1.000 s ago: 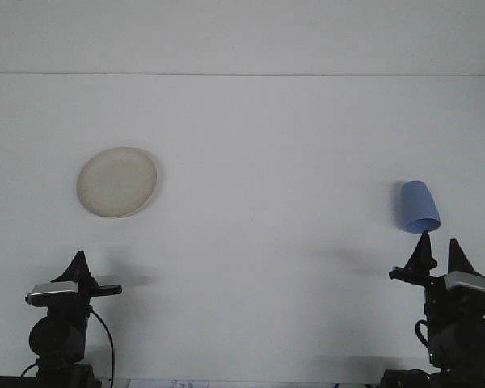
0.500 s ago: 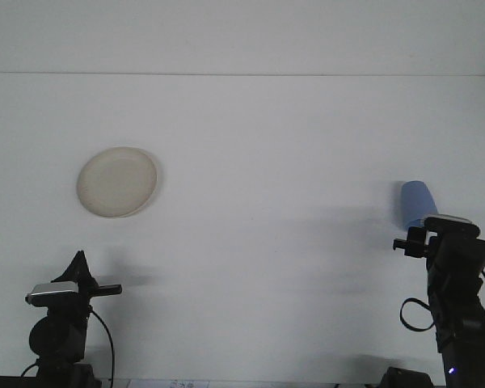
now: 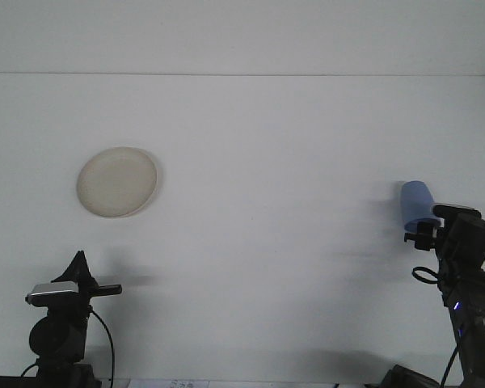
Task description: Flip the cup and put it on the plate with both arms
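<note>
**Right arm reached up to the blue cup**

Over the past second the right arm had risen from its low resting pose and pushed forward, so that the right gripper (image 3: 427, 228) sat against the near side of the blue cup (image 3: 415, 199). Its fingers were hidden behind the wrist housing and the cup, so whether they were spread or pinching could not be told. The cup's lower part was covered by the gripper, and only its rounded upper body showed; it was at the right side of the white tabletop (image 3: 275, 162), in about the same spot as before. The black arm ran down from the gripper to the lower right corner, with a small blue light on it and a cable looping beside it.

The left gripper (image 3: 81, 260) had not moved. It rested low at the lower left, and its fingers appeared pressed together into a point. The cream plate (image 3: 117, 182) lay flat on the tabletop beyond it, well apart from the cup.
</note>
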